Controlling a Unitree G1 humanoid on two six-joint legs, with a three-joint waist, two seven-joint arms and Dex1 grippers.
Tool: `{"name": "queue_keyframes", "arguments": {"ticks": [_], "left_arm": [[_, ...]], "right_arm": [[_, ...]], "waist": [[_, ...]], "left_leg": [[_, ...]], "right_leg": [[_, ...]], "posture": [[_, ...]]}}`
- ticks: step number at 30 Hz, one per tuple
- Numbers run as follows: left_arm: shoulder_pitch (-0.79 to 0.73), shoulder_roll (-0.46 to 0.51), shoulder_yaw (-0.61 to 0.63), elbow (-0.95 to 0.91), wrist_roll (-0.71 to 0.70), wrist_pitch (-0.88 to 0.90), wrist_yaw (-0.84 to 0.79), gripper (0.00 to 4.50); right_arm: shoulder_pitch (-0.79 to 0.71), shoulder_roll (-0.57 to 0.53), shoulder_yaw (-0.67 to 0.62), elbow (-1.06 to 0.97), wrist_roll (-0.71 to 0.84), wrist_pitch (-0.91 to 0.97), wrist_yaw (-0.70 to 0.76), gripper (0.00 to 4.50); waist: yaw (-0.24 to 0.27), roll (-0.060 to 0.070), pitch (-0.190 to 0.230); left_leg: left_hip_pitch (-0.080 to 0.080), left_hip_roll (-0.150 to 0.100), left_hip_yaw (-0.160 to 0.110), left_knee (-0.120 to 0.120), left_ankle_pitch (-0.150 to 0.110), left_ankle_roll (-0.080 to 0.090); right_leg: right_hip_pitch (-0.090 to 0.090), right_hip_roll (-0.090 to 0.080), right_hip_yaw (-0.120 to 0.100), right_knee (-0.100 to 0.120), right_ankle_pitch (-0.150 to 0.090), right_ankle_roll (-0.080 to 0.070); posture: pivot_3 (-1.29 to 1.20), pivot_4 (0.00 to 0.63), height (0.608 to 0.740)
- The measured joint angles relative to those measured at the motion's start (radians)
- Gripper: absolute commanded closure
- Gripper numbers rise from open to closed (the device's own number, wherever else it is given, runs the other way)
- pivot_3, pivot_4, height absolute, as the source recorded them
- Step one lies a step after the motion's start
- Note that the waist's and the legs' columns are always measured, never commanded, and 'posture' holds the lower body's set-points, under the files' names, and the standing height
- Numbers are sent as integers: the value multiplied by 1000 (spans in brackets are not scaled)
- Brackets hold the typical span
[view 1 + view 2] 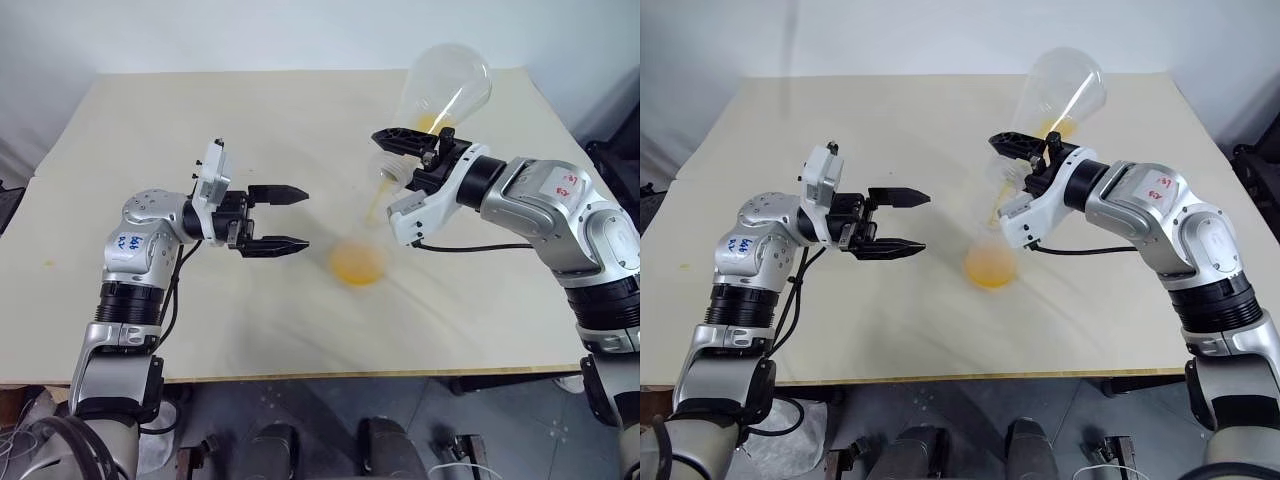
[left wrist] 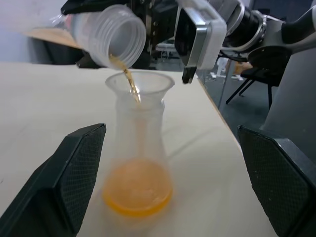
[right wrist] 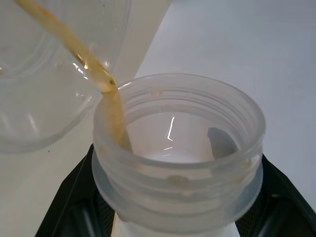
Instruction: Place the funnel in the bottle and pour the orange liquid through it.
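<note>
The bottle [image 1: 358, 255] stands upright mid-table with the clear funnel [image 1: 384, 172] seated in its neck. A shallow layer of orange liquid [image 2: 137, 191] lies in its base. My right gripper [image 1: 418, 150] is shut on the neck of a second clear flask [image 1: 446, 88], which it holds tilted, mouth down, over the funnel. A thin orange stream [image 2: 130, 79] runs from that flask's mouth [image 3: 177, 148] into the funnel. My left gripper [image 1: 303, 218] is open, level, a short way left of the bottle and not touching it. Its fingers [image 2: 74, 173] flank the bottle in the left wrist view.
The pale wooden table [image 1: 200, 130] is bare around the bottle. Its front edge [image 1: 300, 375] runs close to me, and its right edge is just beyond my right arm. Dark furniture [image 1: 615, 160] stands past that right edge.
</note>
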Motion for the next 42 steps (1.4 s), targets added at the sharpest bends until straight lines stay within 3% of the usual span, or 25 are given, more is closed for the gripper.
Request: {"name": "queue_keyframes", "arguments": {"ticks": [42], "left_arm": [[92,75,5,-44,14,3,8,0]], "right_arm": [[-22,-3,0,28,-12,-48,0,2021]], "waist": [[-1,0,0]], "left_leg": [[0,0,0,0,0,0]], "right_leg": [[0,0,0,0,0,0]], "posture": [[0,150,740]]}}
